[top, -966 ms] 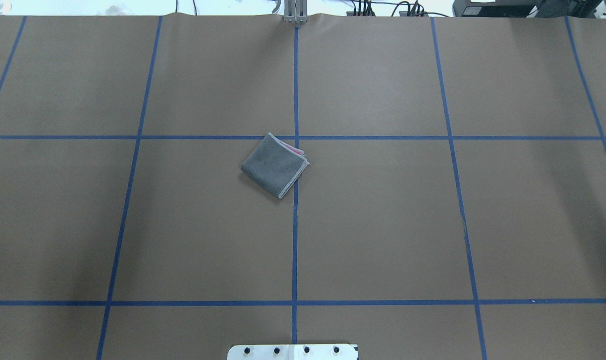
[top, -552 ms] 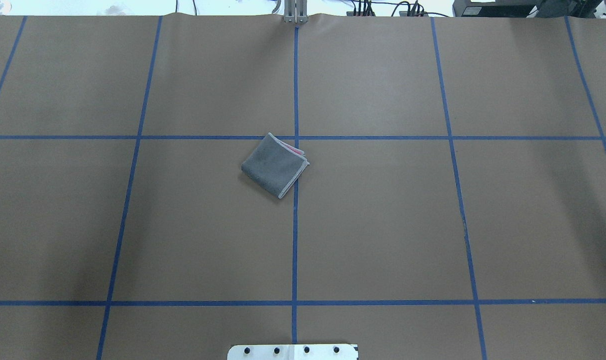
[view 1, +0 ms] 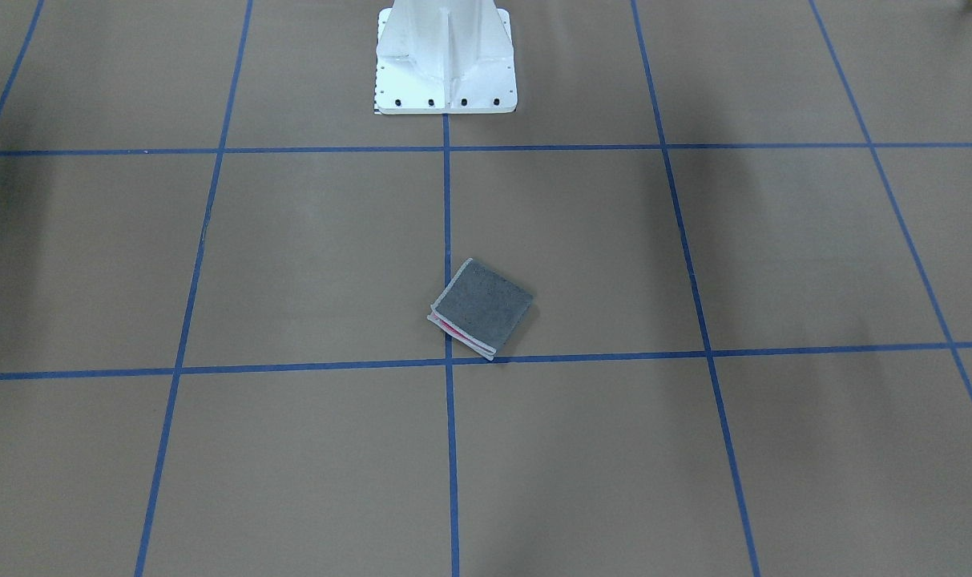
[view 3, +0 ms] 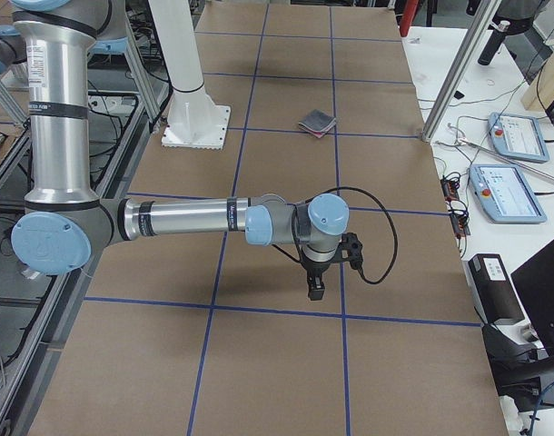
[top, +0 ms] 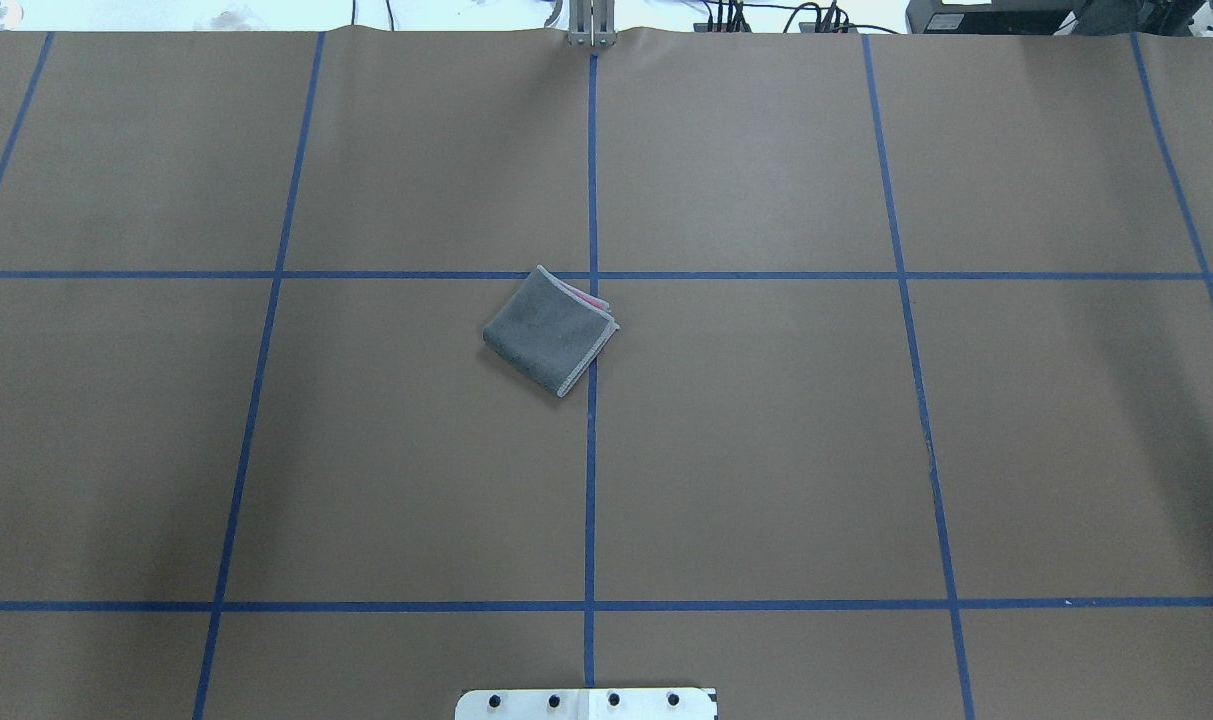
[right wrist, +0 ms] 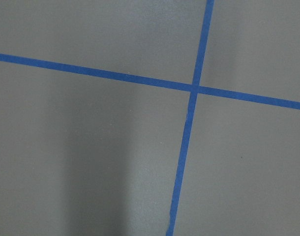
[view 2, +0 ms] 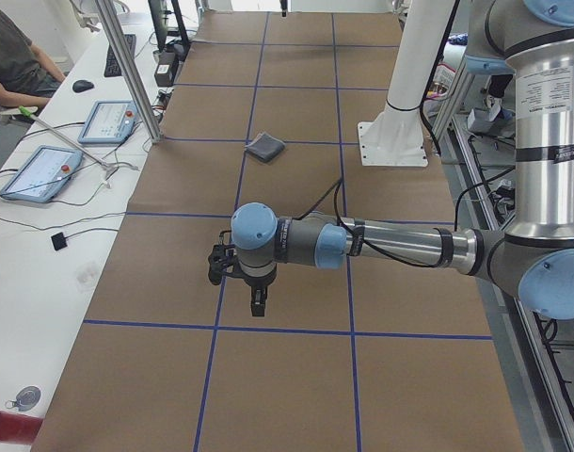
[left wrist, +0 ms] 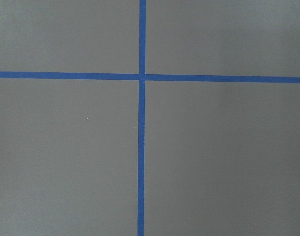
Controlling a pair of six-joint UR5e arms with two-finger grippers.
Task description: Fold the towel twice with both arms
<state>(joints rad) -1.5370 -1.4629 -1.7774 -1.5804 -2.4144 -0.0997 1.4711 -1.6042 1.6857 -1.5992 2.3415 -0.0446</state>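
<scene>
The towel (top: 549, 330) lies folded into a small square near the table's middle, dark grey face up, with a pink sliver showing at its layered edge (view 1: 481, 308). Nothing touches it. The left arm stretches low over the table in the exterior left view, its gripper (view 2: 258, 306) pointing down far from the towel (view 2: 265, 146). The right arm does likewise in the exterior right view, its gripper (view 3: 314, 289) well short of the towel (view 3: 317, 121). I cannot tell whether either gripper is open or shut. Both wrist views show only brown paper and blue tape.
The white pedestal base (view 1: 445, 64) stands at the robot's side of the table. Blue tape lines grid the brown paper. Off the far edge are control tablets (view 2: 33, 174) (view 3: 509, 191), aluminium posts (view 2: 127, 71) and a seated person (view 2: 14, 56).
</scene>
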